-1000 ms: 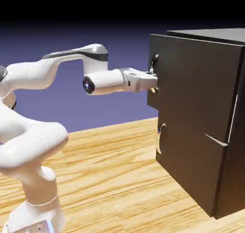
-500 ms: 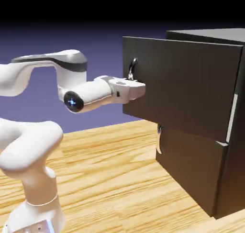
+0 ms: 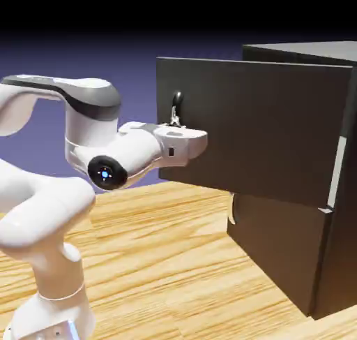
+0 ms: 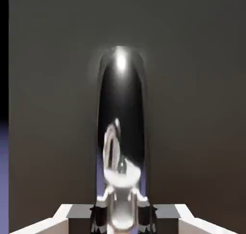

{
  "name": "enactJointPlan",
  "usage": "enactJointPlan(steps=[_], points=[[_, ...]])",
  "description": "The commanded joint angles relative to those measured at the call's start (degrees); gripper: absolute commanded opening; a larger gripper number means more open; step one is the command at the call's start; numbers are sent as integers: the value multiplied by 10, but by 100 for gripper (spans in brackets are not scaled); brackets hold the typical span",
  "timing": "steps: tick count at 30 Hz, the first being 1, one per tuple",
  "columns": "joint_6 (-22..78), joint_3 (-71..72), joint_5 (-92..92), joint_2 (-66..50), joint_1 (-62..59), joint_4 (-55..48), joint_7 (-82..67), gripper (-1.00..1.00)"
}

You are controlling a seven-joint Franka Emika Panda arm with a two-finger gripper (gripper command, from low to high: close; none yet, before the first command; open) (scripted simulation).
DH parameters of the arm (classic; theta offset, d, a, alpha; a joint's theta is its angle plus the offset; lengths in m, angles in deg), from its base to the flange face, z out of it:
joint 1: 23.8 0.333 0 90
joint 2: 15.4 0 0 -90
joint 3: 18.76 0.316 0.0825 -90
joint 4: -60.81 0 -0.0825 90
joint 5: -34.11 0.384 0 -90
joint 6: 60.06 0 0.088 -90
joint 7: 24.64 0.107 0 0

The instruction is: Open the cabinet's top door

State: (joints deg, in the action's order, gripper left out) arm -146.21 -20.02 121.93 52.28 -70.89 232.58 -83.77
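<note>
My two grey fingertips (image 4: 166,217) are clenched on the curved, shiny silver metal handle (image 3: 176,109), one on either side of it. Its long axis runs upright, near the free edge of the flat, charcoal-black top door (image 3: 254,126). That door, one of two on the boxy charcoal-black cabinet (image 3: 279,248), stands swung open, its free edge pointing to the exterior view's left. I count two handles; the lower silver one (image 3: 233,209) is on the closed lower door (image 3: 275,237).

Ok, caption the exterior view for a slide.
Pincer closed on its handle, the cabinet's top door stands swung open above the lower door.
</note>
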Motion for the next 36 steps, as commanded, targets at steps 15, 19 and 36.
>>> enactJointPlan(steps=[15, 19, 36], points=[[234, -222, -274, -311, 37, -210, -150, -100], [298, -263, -319, -394, 63, -284, -190, -100], [554, -331, -438, -711, 96, -607, -383, 100]])
